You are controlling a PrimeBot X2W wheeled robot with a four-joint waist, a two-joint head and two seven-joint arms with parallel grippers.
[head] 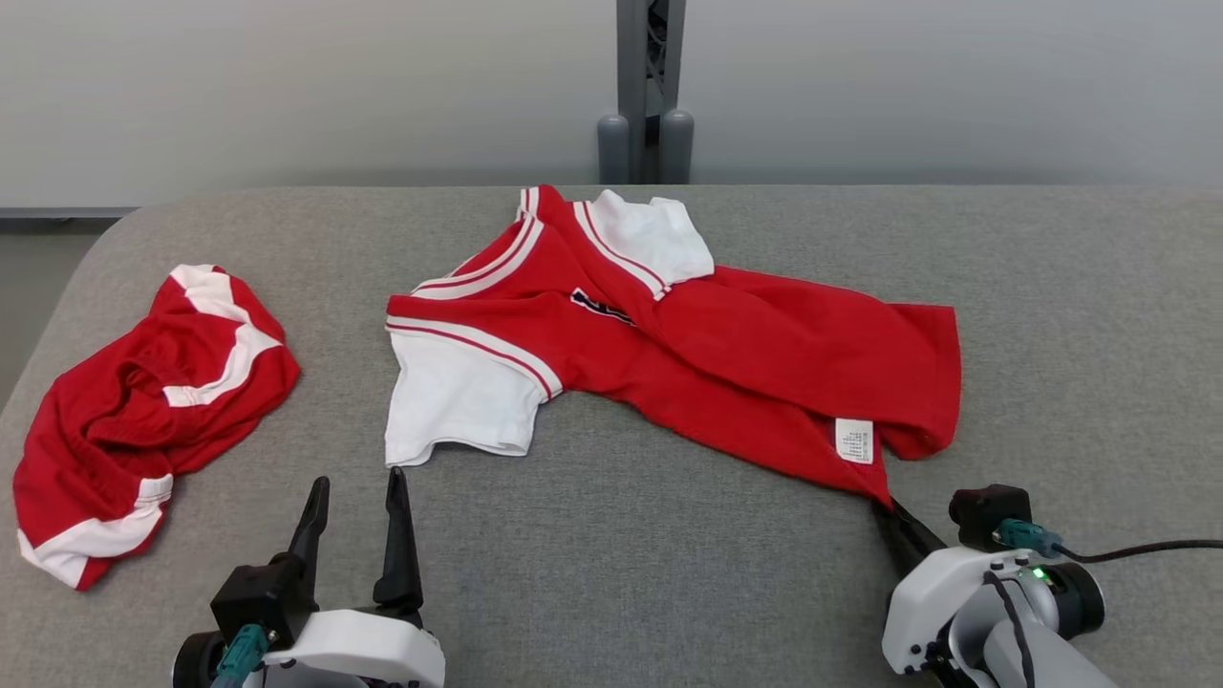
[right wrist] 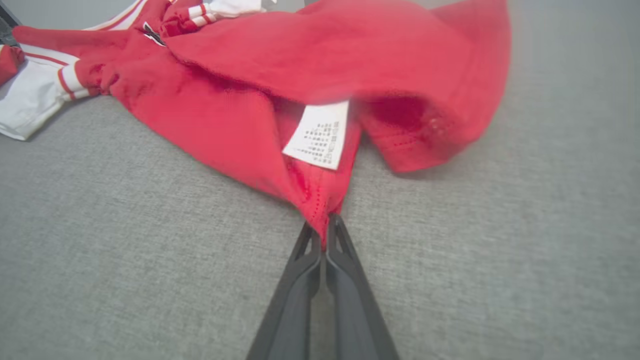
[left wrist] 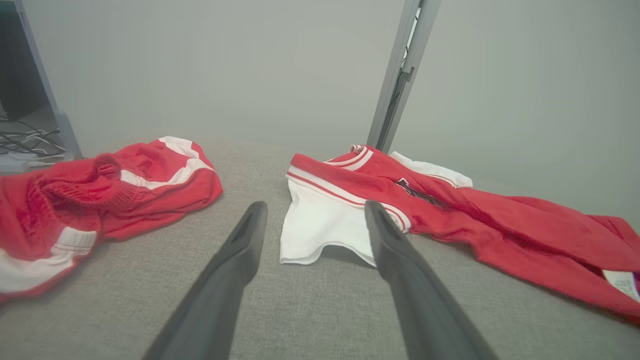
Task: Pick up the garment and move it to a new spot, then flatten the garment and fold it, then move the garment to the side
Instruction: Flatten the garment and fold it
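At the lower left of the head view the left gripper (head: 357, 480) is above the table with its two dark fingers spread apart, grasping nothing, its tips just short of the white sleeve (head: 459, 401). Bare grey table (head: 611, 573) runs along the bottom of the frame between the two arms. At the lower right the right gripper (right wrist: 326, 226) is pinched closed on the nearest hem corner of the red and white jersey (head: 726, 354), just below its white care label (head: 854, 440). From that corner the jersey stretches up and left across the middle of the frame, rumpled, with the hem at the right partly folded over and the collar toward the far edge. Open surface lies right of the hem, up to the frame's right edge. A second red and white garment (head: 143, 401) sits bunched at the left, near the table's rounded left edge and apart from the jersey. Beyond the table's far edge stand a grey post (head: 650, 86) and a pale wall (head: 287, 86).
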